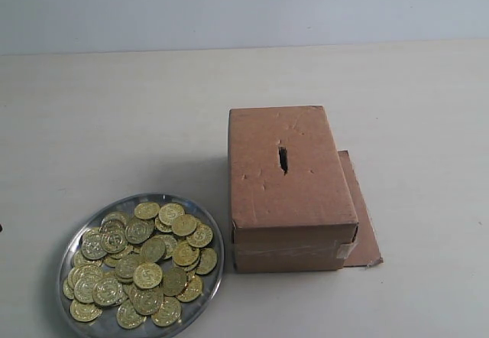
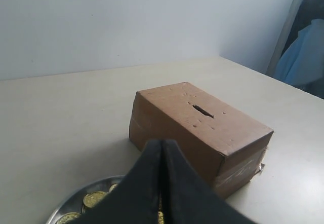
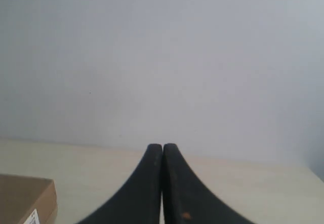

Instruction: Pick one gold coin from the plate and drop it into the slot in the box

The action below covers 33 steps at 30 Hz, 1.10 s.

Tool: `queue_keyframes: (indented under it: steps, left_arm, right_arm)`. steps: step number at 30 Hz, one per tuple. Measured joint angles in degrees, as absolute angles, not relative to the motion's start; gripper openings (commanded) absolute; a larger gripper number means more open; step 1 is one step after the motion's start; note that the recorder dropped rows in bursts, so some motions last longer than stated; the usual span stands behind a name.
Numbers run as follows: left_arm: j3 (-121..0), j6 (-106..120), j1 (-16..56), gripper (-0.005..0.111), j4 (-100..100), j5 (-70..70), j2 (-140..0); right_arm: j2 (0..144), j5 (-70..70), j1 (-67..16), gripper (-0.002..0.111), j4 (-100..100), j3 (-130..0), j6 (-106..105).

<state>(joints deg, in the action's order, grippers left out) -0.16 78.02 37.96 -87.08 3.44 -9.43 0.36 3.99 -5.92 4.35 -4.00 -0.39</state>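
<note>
My left gripper (image 2: 162, 143) has its black fingers pressed together, holding nothing I can see. Just below its tips lies the round shiny silver metal plate (image 2: 71, 203) of gold coins (image 2: 93, 198). Beyond stands the rectangular brown cardboard box (image 2: 167, 133) with the short dark slot (image 2: 202, 111) on top. My right gripper (image 3: 162, 146) is likewise closed and empty, with only a box corner in its view.

We see a plate (image 1: 217, 277) heaped with gold coins (image 1: 141, 265) on the bench (image 1: 114, 124), just left of a brown box (image 1: 290, 193) with a dark slot (image 1: 283, 159) on top; a cardboard sheet (image 1: 365, 235) pokes out beneath it.
</note>
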Motion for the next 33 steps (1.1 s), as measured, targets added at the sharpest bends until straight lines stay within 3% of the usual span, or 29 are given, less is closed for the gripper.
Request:
queue_keyframes:
  steps: [3,8,17,33]
  left_arm:
    - [-0.2,78.0,38.0,0.001,-87.1,3.4,-9.4]
    - [-0.2,78.0,38.0,0.001,-87.1,3.4,-9.4]
    - [-0.2,78.0,38.0,0.001,-87.1,3.4,-9.4]
    - [-0.2,77.9,38.0,0.001,-87.1,3.4,-9.4]
  right_arm:
    - [0.4,7.2,-5.9,0.000,-14.9,-3.8,-21.1]
    - [0.4,10.6,-5.9,0.000,-21.1,-3.8,-29.6]
    - [0.4,14.0,-5.9,0.000,-1.7,-3.6,-6.7]
    - [0.4,15.8,-5.9,0.000,2.1,-0.3,1.4]
